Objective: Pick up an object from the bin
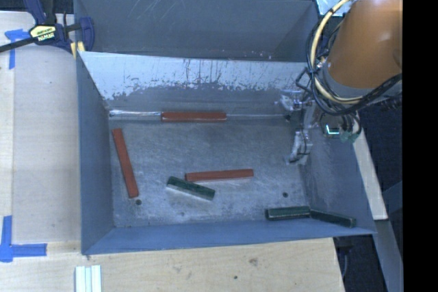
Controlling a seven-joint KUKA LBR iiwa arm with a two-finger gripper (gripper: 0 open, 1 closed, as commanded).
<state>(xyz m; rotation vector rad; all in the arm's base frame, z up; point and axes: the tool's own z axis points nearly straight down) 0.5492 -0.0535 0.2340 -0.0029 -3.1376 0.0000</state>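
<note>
My gripper hangs at the right side of the bin, close to the right wall and above the floor. Left of it, in the middle of the floor, lies a flat red bar. A dark green bar lies slanted against that red bar's left end. In front of the gripper, in the front right corner, another dark green bar lies flat. A second dark bar leans on the right wall beside it. I see nothing held in the gripper.
A red bar lies along the foot of the back wall. One more red bar lies lengthwise near the left wall. The arm's orange cover and cables sit above the bin's right rim.
</note>
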